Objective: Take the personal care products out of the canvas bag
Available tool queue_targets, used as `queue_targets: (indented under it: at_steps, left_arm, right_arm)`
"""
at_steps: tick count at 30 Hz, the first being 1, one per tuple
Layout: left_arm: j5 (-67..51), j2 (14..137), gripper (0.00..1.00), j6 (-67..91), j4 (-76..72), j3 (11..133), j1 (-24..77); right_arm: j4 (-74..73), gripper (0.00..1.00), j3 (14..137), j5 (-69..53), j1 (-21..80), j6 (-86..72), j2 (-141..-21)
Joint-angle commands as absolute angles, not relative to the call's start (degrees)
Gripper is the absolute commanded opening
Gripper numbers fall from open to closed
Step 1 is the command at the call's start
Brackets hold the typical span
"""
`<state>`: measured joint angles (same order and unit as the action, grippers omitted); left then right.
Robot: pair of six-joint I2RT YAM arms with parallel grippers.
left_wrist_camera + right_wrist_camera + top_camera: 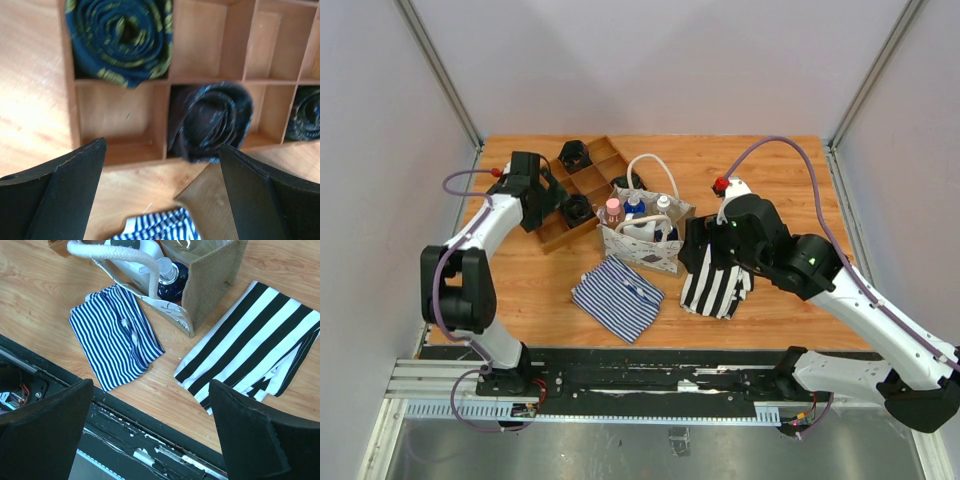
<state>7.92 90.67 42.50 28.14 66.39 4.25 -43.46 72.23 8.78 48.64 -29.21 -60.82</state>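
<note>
The right gripper, released and empty, has the canvas bag at one o'clock in its wrist view, on the counter. The personal care products stand upright inside, caps up. The left gripper is released too.

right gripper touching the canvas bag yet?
Apart. In the right wrist view the right gripper hangs open, both fingers clear of the canvas bag, with bare tabletop showing between them.

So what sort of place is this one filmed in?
Probably a lab robot test cell, not a home: plain grey wall panels box in a wooden tabletop, a slotted metal rail runs along its near edge, and staged props, a canvas bag and wooden tray, sit on it.
</note>
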Motion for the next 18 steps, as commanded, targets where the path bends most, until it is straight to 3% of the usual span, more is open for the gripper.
queue_targets:
  at_steps: [1,12,18]
  left_arm:
    - [9.09,98.87,1.00,41.06,29.12,73.97,4.22]
    - [7.19,109.19,1.00,41.89,31.79,76.84,4.22]
    - [15.33,109.28,1.00,48.97,34.80,76.34,2.72]
  right_arm:
    - [-41.78,0.99,71.04,8.14,49.75,-30.62,-59.97]
    - [-41.77,0.99,69.96,9.56,49.82,-30.54,-59.99]
    - [-43.27,0.99,69.52,10.42,49.78,-30.96,-59.20]
